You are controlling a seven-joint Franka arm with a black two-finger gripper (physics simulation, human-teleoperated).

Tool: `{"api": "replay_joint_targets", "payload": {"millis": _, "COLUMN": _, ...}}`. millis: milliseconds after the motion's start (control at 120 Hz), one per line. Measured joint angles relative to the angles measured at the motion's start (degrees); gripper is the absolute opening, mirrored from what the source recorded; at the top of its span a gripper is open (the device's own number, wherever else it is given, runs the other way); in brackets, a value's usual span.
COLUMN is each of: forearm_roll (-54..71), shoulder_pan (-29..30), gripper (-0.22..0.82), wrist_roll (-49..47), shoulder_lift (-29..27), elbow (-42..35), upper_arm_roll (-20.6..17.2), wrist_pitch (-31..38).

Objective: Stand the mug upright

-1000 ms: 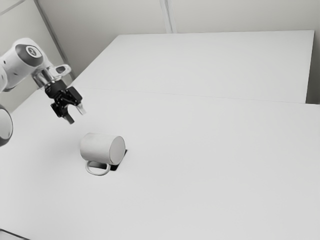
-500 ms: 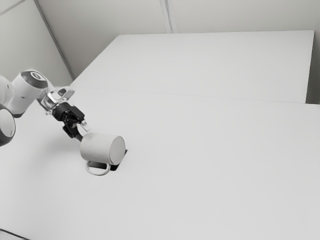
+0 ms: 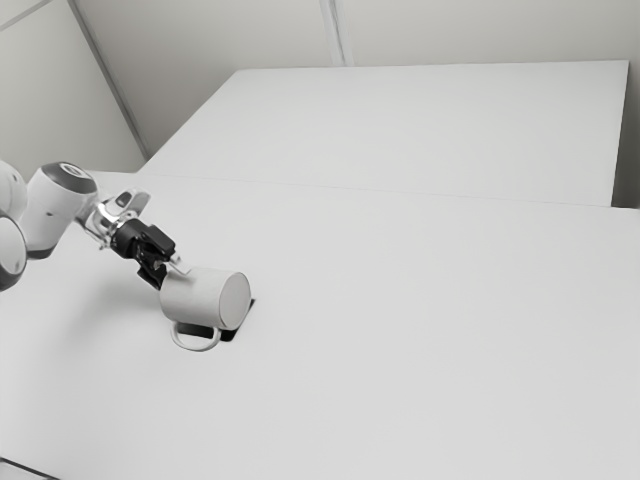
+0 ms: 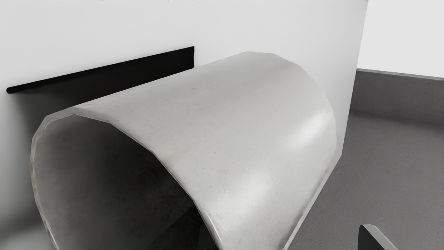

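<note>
Mug [image 3: 200, 297]: on its side on the pale table [image 3: 400, 330], in the exterior view's left half. Mouth toward the exterior view's left, where we reach in; base toward the exterior view's right; handle [image 3: 197, 348] on the near side, low. A dark patch [image 3: 230, 334] lies by it at the base end; shadow or something flat, we cannot tell.

Our gripper [image 3: 174, 279] is at the mouth end. In the wrist view one finger [image 4: 367, 240] stands outside the mug wall, with a gap between it and the wall. A dark form inside the mouth we take for the other finger. Jaws read as open, set astride the wall near the rim [image 4: 177, 178], not clamped on it.

Progress, by our judgement: the fingers look well placed for a hold on the wall, so the reach counts as largely made. The uprighting itself is not achieved as things lie. Left to do: secure the wall, swing the mouth upward so the base comes under, seat the base flat on the table, let go and draw clear.

Watch for: the round body could roll or slide if nudged, and the handle might catch the table during the turn.
</note>
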Motion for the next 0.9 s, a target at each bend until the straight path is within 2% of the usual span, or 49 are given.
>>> {"api": "replay_joint_targets", "payload": {"millis": 175, "forearm_roll": -0.26, "shoulder_pan": -0.9, "gripper": 0.17, "wrist_roll": 0.4, "shoulder_lift": -1.08, "elbow": -0.11, "upper_arm_roll": 0.08, "wrist_pitch": 0.35}}
{"api": "replay_joint_targets", "payload": {"millis": 367, "forearm_roll": -0.35, "shoulder_pan": -2.38, "gripper": 0.03, "wrist_roll": 0.6, "shoulder_lift": -2.15, "elbow": -0.1, "upper_arm_roll": 0.05, "wrist_pitch": 0.5}}
{"api": "replay_joint_targets", "payload": {"millis": 692, "forearm_roll": -1.1, "shoulder_pan": -4.26, "gripper": -0.12, "wrist_roll": 0.62, "shoulder_lift": -3.49, "elbow": -0.49, "upper_arm_roll": 0.0, "wrist_pitch": 0.57}}
{"api": "replay_joint_targets", "payload": {"millis": 900, "forearm_roll": -1.75, "shoulder_pan": -5.54, "gripper": -0.16, "wrist_roll": 0.29, "shoulder_lift": -4.29, "elbow": -0.59, "upper_arm_roll": 0.0, "wrist_pitch": 0.61}}
